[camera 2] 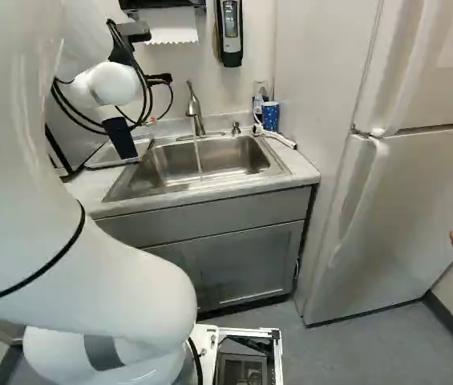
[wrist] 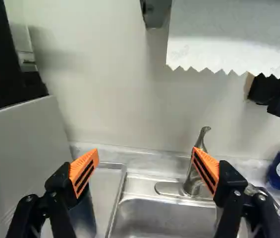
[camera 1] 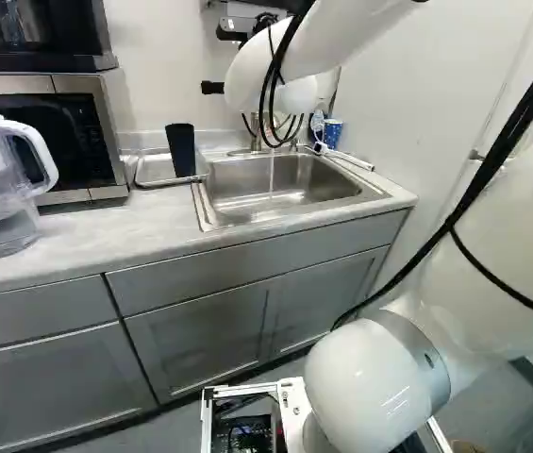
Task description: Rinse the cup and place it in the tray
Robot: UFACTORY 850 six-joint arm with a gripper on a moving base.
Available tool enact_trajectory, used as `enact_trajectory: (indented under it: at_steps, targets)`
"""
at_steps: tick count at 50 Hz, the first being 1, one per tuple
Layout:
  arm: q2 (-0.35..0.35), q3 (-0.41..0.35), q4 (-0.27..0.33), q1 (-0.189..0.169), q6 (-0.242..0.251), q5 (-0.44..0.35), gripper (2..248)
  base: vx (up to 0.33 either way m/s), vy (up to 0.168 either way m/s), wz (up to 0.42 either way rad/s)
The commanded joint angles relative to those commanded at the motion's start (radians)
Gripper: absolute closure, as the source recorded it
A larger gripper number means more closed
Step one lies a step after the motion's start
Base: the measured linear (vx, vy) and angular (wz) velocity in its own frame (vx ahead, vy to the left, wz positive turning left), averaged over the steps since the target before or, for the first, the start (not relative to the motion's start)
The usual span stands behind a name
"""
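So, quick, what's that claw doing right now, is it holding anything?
The claw is open, its orange pads wide apart and gripping nothing; the dark cup is not in its grip.

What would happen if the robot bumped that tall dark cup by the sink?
The cup would probably tip fairly easily, because it is tall and slim and looks a bit narrower at the bottom than at the top. Its sides look smooth, so it might be slippery to hold. Lying down, its rounded sides could let it roll.
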State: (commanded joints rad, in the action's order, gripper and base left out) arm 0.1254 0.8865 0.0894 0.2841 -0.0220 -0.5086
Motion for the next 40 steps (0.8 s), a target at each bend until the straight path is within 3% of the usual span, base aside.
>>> enact_trajectory:
  at_steps: [40]
  targets:
    - [-0.154,0.226,0.000,-0.058,0.000,0.104,3,0.000,0.000,0.000]
